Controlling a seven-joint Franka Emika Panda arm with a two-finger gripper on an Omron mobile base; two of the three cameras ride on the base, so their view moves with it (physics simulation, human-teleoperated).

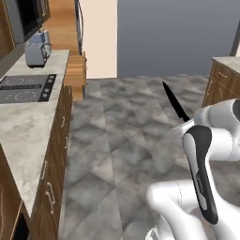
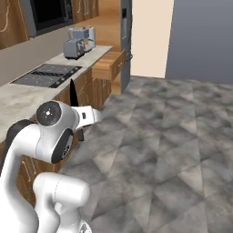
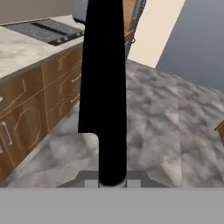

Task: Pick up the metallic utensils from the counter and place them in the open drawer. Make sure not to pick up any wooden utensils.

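Knife in my grip: on the hand view its black blade runs straight up the middle of the picture, handle end down between the fingers, which are drawn nearly together on it. From the left base view I see the same knife as a slim dark blade rising at a slant, tip up and to the left, above the white arm and over the grey tiled floor. On the right base view the blade stands almost upright just behind the arm's rounded joint, in front of the cabinet fronts. The gripper itself is mostly hidden by the arm there. Open drawer juts out from the far end of the narrow counter, orange-brown side toward me, well apart from the knife; I cannot see inside it. That counter carries a dark stovetop and, further back, a toaster beside the wall.
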